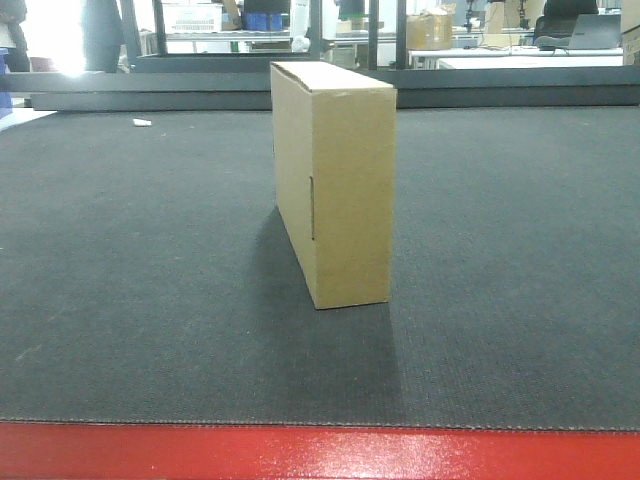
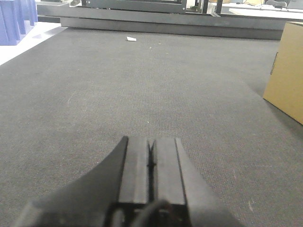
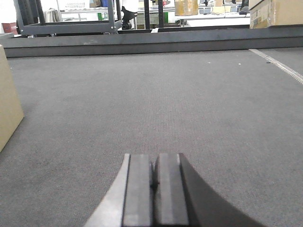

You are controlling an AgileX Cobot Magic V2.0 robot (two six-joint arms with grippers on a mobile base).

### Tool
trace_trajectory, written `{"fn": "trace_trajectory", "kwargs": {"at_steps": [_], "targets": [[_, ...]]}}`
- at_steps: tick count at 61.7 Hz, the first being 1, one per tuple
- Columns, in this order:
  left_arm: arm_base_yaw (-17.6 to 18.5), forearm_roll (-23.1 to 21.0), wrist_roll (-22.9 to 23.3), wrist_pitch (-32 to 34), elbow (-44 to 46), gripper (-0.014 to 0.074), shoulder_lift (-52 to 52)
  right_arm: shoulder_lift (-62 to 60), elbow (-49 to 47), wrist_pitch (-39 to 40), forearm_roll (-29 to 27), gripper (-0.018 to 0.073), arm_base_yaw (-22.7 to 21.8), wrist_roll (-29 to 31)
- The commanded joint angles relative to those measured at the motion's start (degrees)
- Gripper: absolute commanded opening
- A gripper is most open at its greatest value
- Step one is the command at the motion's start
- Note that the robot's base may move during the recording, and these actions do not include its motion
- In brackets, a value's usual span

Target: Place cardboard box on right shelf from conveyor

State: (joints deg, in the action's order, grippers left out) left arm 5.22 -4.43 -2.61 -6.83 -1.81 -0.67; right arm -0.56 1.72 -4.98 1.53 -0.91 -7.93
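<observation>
The cardboard box (image 1: 340, 190) stood upright on its thin edge in the middle of the frame, on the dark conveyor (image 1: 120, 300). It looked light and stiff but tippy, so squeezing its two wide faces seemed best. The left end effector (image 2: 150, 153) and right end effector (image 3: 155, 168) were both pressed together, holding nothing.

You are looking at a warehouse-style robotics lab, set up for parcel handling. The conveyor (image 1: 150, 300), a wide dark grey belt with a glossy red frame (image 1: 300, 455) at its near edge, fills most of every view. A plain cardboard box (image 1: 335, 185) stands on the conveyor. Beyond the conveyor's far edge you can see dark metal rack uprights (image 1: 373, 35), white tabletops (image 1: 520, 60) and a brown carton (image 1: 430, 30). Off the conveyor's left side stand blue plastic bins (image 2: 16, 21).
</observation>
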Motion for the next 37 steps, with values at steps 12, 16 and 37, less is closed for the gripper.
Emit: {"fn": "trace_trajectory", "kwargs": {"at_steps": [12,16,37], "targets": [[0.06,-0.34,-0.02,5.06,-0.44,-0.0115,-0.85,-1.11,-0.28,4.98,0.09,0.0066,0.07,0.18],[0.06,-0.34,-0.02,5.06,-0.44,-0.0116,-0.85,-1.11,-0.28,4.98,0.09,0.0066,0.07,0.18],[0.06,-0.34,-0.02,5.06,-0.44,-0.0116,-0.85,-1.11,-0.28,4.98,0.18,0.0066,0.07,0.18]]}}
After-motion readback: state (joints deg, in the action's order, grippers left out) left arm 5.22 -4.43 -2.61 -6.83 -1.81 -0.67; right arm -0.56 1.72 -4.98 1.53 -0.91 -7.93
